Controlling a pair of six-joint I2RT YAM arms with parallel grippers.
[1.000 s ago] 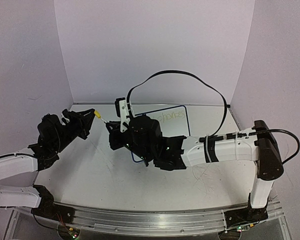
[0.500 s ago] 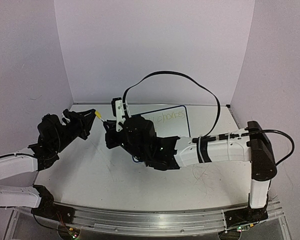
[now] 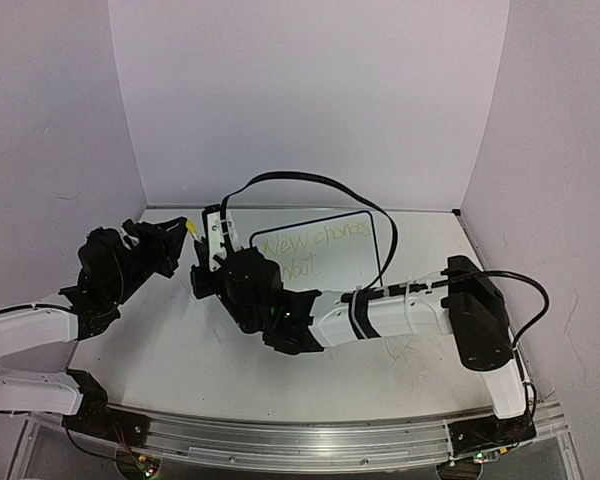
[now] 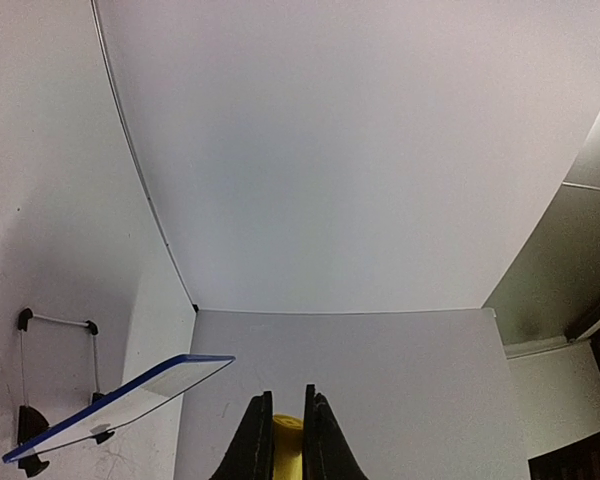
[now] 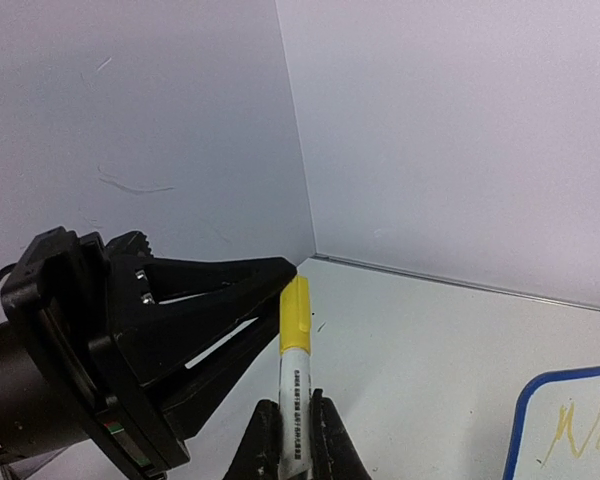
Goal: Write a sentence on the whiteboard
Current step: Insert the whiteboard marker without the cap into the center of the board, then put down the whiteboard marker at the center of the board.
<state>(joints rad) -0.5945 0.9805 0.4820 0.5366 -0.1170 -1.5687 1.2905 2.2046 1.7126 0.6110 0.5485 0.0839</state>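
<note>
The whiteboard [image 3: 372, 262], blue-framed, stands at the back centre and bears the sentence [image 3: 315, 240] in pale yellow, two lines. My right gripper [image 3: 201, 252] is shut on the white barrel of a marker [image 5: 295, 385], left of the board. The marker's yellow cap [image 5: 295, 312] points at my left gripper [image 3: 187, 228], which is shut on the cap's end [image 4: 287, 448]. In the right wrist view the left gripper [image 5: 285, 272] meets the cap from the left. The board's corner [image 5: 540, 395] shows there at lower right, and its edge [image 4: 120, 405] in the left wrist view.
Pale walls close the table on the left, back and right. A black cable [image 3: 310, 185] loops up from the right wrist over the board. Thin grey scribble marks [image 3: 415, 350] lie on the tabletop near the right arm.
The right arm has swung left, off the whiteboard, so both lines of lettering now show. Its wrist has come closer to the left gripper. The left arm has stayed put.
</note>
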